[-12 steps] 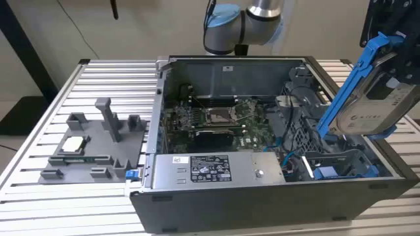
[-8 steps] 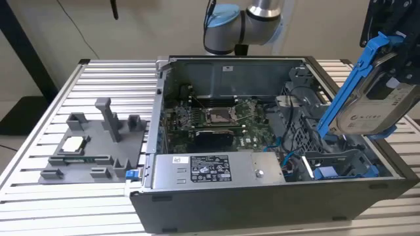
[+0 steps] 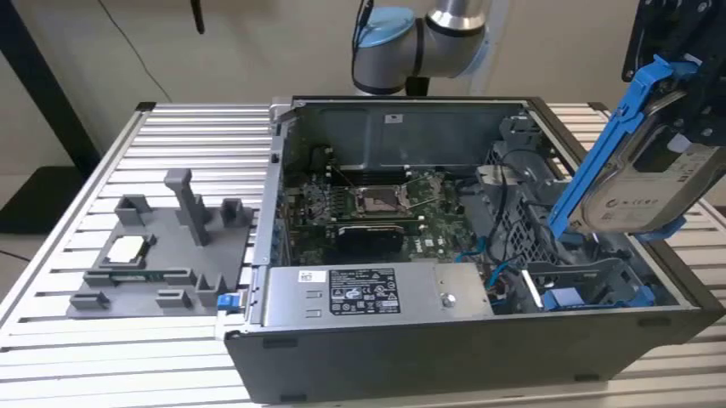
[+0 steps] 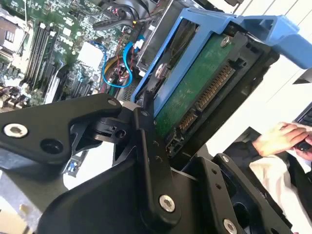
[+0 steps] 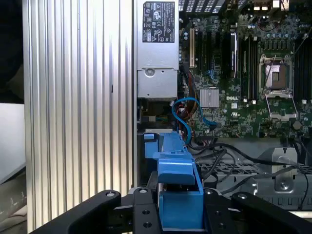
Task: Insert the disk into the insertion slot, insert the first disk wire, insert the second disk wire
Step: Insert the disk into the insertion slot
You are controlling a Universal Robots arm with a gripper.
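The disk (image 3: 644,189) is held tilted in the air above the insertion slot (image 3: 584,287), clamped between the jaws.

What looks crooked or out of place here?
The disk hangs steeply tilted in the gripper above the open computer case, not in the insertion slot. Nothing looks spilled or broken.

A grey fixture plate (image 3: 170,255) lies on the slatted table (image 3: 114,357) beside the computer case (image 3: 454,357).
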